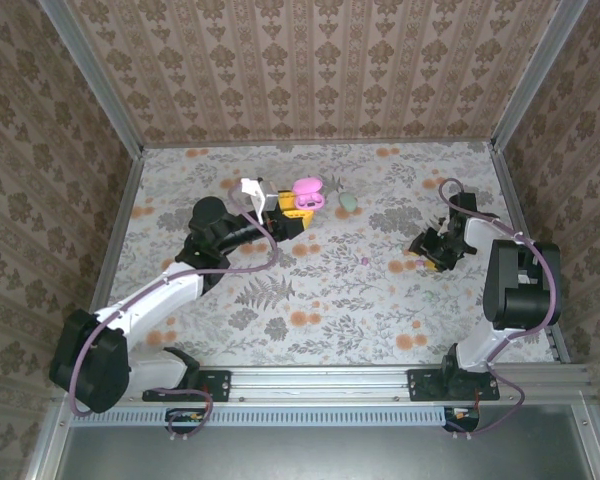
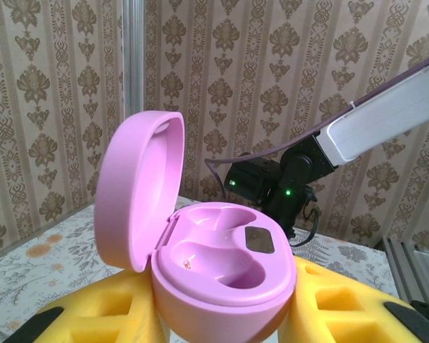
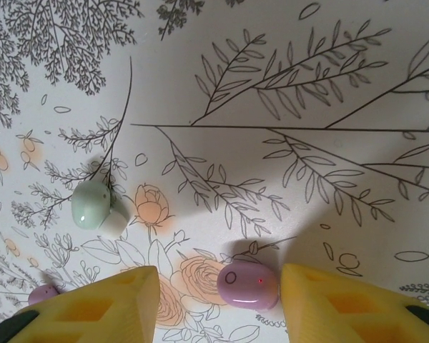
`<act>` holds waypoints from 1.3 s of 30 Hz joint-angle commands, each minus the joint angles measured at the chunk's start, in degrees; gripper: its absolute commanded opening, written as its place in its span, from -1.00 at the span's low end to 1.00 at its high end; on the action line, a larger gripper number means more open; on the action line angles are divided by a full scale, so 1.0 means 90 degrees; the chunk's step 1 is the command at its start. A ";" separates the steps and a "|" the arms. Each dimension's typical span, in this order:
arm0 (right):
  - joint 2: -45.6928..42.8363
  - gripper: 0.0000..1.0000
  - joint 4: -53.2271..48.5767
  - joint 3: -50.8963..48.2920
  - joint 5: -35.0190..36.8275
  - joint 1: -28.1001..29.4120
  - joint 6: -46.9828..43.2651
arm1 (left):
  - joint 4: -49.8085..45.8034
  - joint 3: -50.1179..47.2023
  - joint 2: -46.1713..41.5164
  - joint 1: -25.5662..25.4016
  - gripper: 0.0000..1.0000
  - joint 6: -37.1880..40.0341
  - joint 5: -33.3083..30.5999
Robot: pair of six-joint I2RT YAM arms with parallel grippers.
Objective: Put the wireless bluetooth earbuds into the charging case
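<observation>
With my right gripper [image 3: 220,271] spread around the earbud [image 3: 247,284] and left gripper [image 2: 225,309] pinching the open case [image 2: 222,264], an off-centre close could squirt the earbud away.

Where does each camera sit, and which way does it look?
Top: above and behind, looking down at the table; both arms show.
Left wrist: behind the left claw, level toward the open case; its fingers show.
Right wrist: behind the right claw, down at a bud; its fingers show.
Shared: top and left wrist both see the case.
</observation>
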 commanded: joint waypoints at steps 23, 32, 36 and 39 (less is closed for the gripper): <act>-0.0597 -0.01 -0.0803 -0.0089 -0.0092 0.0328 -0.0231 | 0.0086 0.0043 -0.0166 0.0001 -0.27 0.0023 -0.0040; -0.0117 -0.03 -0.1136 0.0493 0.0687 0.0318 -0.0939 | 0.0042 0.0025 -0.0206 0.0001 -0.27 0.0044 -0.0058; 0.0072 -0.03 -0.1201 0.0685 0.0846 0.0318 -0.1028 | 0.0018 0.0022 -0.0223 0.0002 -0.27 0.0064 -0.0096; 0.0113 -0.03 -0.1162 0.0679 0.0903 0.0318 -0.1014 | -0.0001 0.0020 -0.0216 0.0001 -0.27 0.0060 -0.0103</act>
